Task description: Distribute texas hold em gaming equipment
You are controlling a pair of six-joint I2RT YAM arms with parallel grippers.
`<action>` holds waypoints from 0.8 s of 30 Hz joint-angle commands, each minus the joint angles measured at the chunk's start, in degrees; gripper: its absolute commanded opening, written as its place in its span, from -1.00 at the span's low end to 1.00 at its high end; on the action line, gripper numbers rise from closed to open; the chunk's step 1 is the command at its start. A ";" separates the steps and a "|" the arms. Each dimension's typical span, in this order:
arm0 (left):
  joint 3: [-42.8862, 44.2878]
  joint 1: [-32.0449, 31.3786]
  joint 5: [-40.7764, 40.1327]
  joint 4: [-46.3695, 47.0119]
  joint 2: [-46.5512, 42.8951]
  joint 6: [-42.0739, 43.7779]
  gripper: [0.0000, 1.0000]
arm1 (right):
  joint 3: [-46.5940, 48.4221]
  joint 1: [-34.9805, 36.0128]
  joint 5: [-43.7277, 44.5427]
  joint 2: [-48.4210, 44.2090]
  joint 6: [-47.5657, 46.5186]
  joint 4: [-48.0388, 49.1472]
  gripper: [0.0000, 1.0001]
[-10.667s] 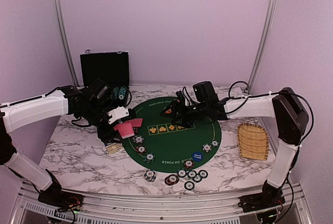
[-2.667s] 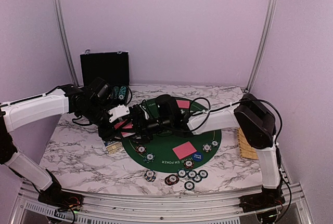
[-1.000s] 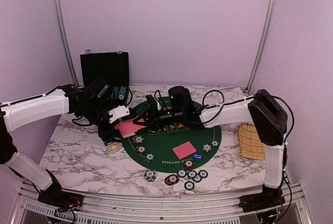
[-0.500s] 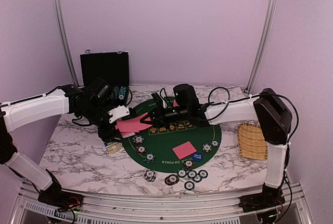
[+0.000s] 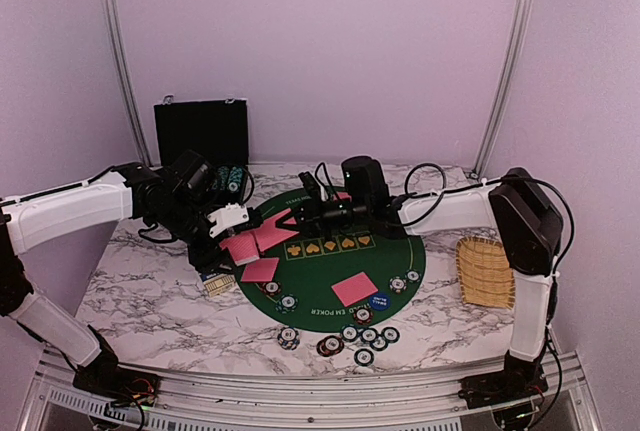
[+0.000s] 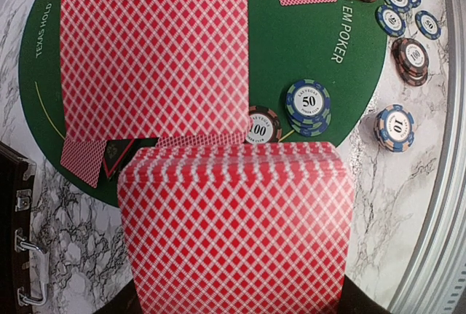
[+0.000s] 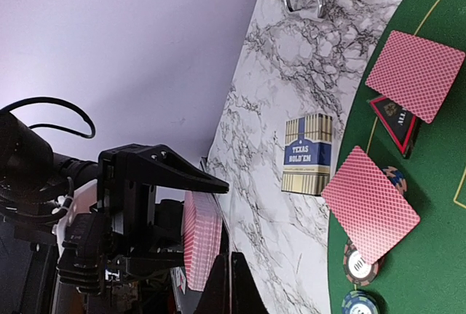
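The deck (image 6: 237,234) is being held, backs up, by the left gripper (image 5: 236,240), its jaws clamped on the pack above the left rim of the mat (image 5: 330,266). A single card (image 6: 153,52) is being pinched at its far edge by the right gripper (image 5: 302,215), jaws drawn tight on it. That card is being held just beyond the deck, over the green.

Four further cards are being recorded face down:
- The second card (image 5: 354,289) is lying on the mat near its front centre.
- The third card (image 5: 260,270) is lying at the left rim, partly over a chip (image 7: 362,264).
- The fourth card (image 7: 415,73) is lying against the triangular marker (image 7: 397,121).
- The fifth card is lying at the rear of the mat.

The blue marker (image 5: 379,301) is being noted on the mat's near right. Loose chips (image 5: 360,339) are being noted in a cluster on the table (image 5: 140,291) just off the near rim. The box (image 7: 309,154) is lying on the marble left of the mat. The case (image 5: 201,133) is standing open at the rear left, and the basket (image 5: 487,271) is sitting at the right.
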 commanded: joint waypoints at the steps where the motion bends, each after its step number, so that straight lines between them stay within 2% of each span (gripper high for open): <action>1: -0.63 0.02 0.70 -0.29 -1.49 0.47 -1.00 | -0.11 0.02 -0.87 -1.78 2.08 4.44 -1.00; 4: -0.70 0.03 0.76 -0.28 -1.58 0.46 -1.00 | 2.31 -0.53 -0.81 0.34 0.75 2.01 -1.00; 10: -1.70 0.03 0.95 -0.25 -2.82 0.43 -1.00 | 13.25 -0.78 0.62 9.29 -2.28 -4.21 -1.00; 24: -3.05 0.03 1.83 -0.35 -4.62 0.25 -1.00 | 35.85 -0.66 12.94 26.00 -7.42 -15.99 -0.98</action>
